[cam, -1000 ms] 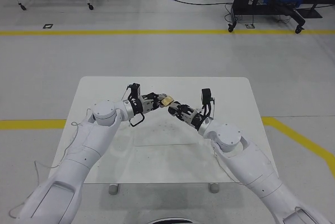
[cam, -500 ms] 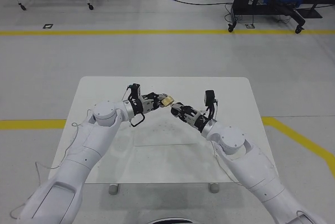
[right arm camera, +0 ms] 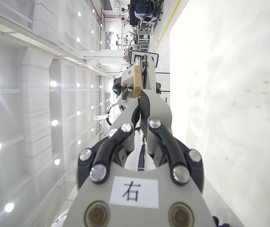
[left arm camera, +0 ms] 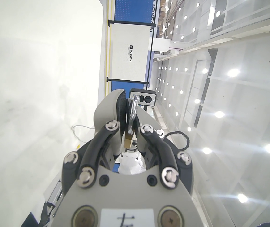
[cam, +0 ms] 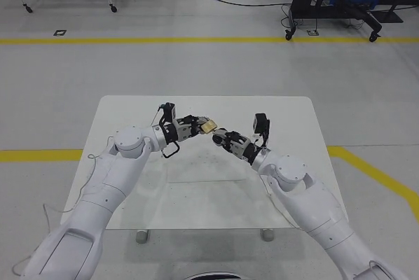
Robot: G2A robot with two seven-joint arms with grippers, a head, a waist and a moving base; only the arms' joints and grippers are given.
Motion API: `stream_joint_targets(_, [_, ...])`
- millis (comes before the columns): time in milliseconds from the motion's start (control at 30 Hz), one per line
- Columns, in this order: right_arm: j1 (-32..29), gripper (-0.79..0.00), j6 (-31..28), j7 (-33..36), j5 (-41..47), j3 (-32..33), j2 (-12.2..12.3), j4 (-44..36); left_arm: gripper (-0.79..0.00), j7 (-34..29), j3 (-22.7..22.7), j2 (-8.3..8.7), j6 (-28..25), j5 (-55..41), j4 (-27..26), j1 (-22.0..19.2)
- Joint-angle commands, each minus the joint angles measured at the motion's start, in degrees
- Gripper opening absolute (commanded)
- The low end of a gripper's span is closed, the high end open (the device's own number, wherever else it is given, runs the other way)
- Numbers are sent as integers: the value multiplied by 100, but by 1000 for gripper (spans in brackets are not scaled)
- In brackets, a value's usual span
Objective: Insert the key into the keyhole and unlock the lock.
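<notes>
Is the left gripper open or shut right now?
Shut: the left gripper pinches the padlock by its silver shackle, above the table.

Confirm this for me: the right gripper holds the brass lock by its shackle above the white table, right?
Not quite. It is the left gripper that holds the lock by its shackle above the white table, as the left wrist view shows.

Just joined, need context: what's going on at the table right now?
Both arms meet over the white table. The left gripper is shut on the shackle of a brass lock. The right gripper, shut, has its tips at the lock's other end; the key is hidden, so insertion can't be confirmed.
</notes>
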Motion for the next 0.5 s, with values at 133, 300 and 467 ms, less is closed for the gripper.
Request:
stream_joint_targets(133, [-29, -785, 55, 484, 589, 160, -7, 134, -785, -11, -32, 8, -286, 145, -80, 45])
stream_joint_targets(300, [-28, -785, 236, 920, 1173, 281, -16, 239, -785, 52, -51, 25, -614, 420, -189, 99])
stream_joint_targets(467, [11, -785, 471, 1244, 1607, 385, -21, 339, -785, 102, -108, 42, -972, 569, -344, 190])
